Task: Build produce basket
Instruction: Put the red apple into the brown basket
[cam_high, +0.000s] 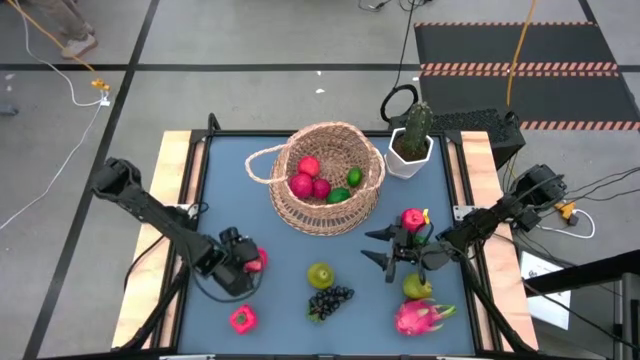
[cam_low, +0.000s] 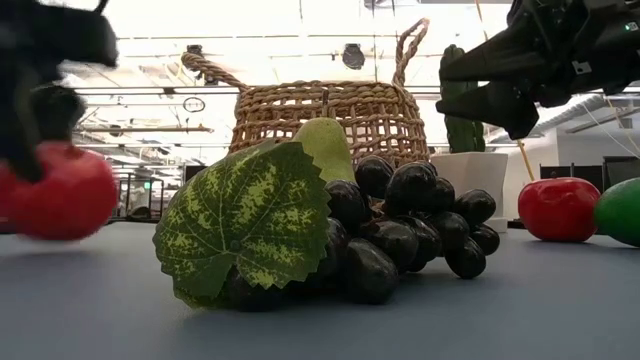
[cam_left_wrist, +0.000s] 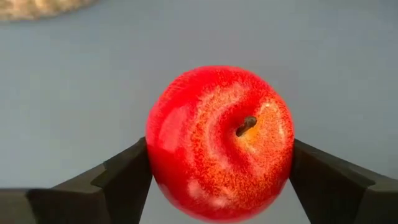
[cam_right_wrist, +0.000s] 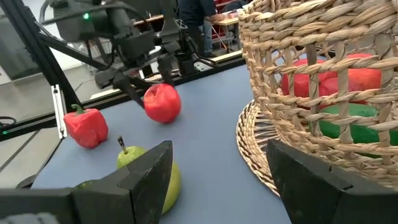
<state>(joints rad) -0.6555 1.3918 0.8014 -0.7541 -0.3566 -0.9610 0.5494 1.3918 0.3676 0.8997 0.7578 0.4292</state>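
Red apple (orange-speckled), tan woven basket, possibly black grapes.

One basket holds three red fruits and two limes. Outside it are an apple, a second apple, two pears, one grape bunch, one dragon fruit, one red pepper and one potted cactus.

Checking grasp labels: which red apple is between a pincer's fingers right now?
The red apple at the table's left, between the left pincer's fingers. The other apple lies free by the right pincer; others sit in the basket.
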